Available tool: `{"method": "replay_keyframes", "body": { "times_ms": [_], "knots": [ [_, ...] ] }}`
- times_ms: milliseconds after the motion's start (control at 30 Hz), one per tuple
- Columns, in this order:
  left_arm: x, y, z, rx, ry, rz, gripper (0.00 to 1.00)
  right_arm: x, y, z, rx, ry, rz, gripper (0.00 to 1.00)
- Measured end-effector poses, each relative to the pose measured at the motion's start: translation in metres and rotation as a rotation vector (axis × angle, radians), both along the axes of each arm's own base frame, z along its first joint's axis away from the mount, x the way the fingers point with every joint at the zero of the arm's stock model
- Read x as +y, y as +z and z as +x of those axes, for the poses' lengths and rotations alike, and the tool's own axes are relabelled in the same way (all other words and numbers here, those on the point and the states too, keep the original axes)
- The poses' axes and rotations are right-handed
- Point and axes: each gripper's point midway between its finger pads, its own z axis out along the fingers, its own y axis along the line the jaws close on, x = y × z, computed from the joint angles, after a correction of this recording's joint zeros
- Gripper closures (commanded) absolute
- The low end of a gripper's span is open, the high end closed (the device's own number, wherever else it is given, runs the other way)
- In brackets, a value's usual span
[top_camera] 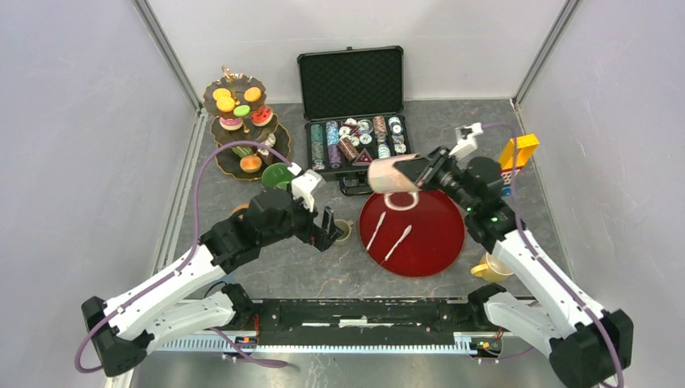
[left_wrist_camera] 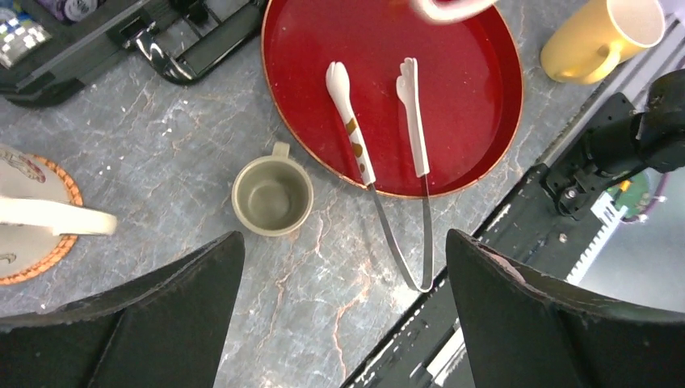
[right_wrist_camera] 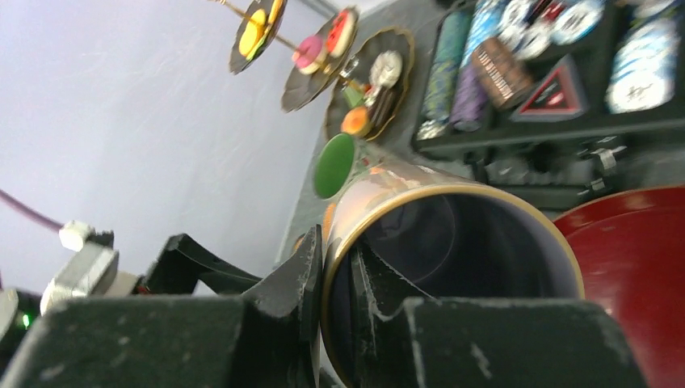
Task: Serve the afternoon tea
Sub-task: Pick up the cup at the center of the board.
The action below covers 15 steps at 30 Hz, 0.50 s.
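On the desk point(top_camera: 323, 279), the tiered stand point(top_camera: 236, 129) stood at the far left with sweets point(top_camera: 242, 111) on its tiers. The chip case point(top_camera: 353, 113) lay open to its right, and the block tower point(top_camera: 517, 153) stood at the far right. The tray point(top_camera: 436, 242) lay before the case and carried the tongs point(top_camera: 388, 233), whose joined end reached past its rim. The left mug point(top_camera: 343, 231) sat just left of the tray, the near-right mug point(top_camera: 491, 268) at its near right, and the stand-side mug point(top_camera: 277, 175) just before the stand. The lifted mug point(top_camera: 392, 176) hung over the tray's far rim, its wall between the right fingers point(right_wrist_camera: 311, 279).

Pink mug point(top_camera: 392, 175) held sideways above the red tray point(top_camera: 440, 242).
Right fingers point(top_camera: 423, 166) pinch its rim; white tongs point(top_camera: 389, 230) lie on the tray; left fingers point(top_camera: 327, 222) stand spread beside a small olive mug point(top_camera: 344, 232).
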Motion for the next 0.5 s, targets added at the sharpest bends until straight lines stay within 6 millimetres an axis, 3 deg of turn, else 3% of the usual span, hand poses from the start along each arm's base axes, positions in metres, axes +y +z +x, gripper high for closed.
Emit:
{"method": "replay_keyframes", "body": {
  "times_ms": [133,200,367,500],
  "knots": [
    [-0.021,-0.005,-0.008,-0.081,0.013,0.066,0.00,0.047,-0.013,-0.010,0.099,0.061,0.067,1.00],
    [-0.034,-0.009,-0.015,-0.144,0.018,0.124,0.00,0.059,-0.025,-0.010,0.166,0.051,0.089,1.00],
    [-0.062,-0.007,-0.015,-0.319,0.087,0.292,0.00,0.073,-0.059,-0.011,0.352,-0.043,0.063,1.00],
    [-0.072,-0.010,-0.008,-0.396,0.134,0.365,0.00,0.075,-0.067,-0.012,0.446,-0.120,0.077,1.00]
  ]
}}
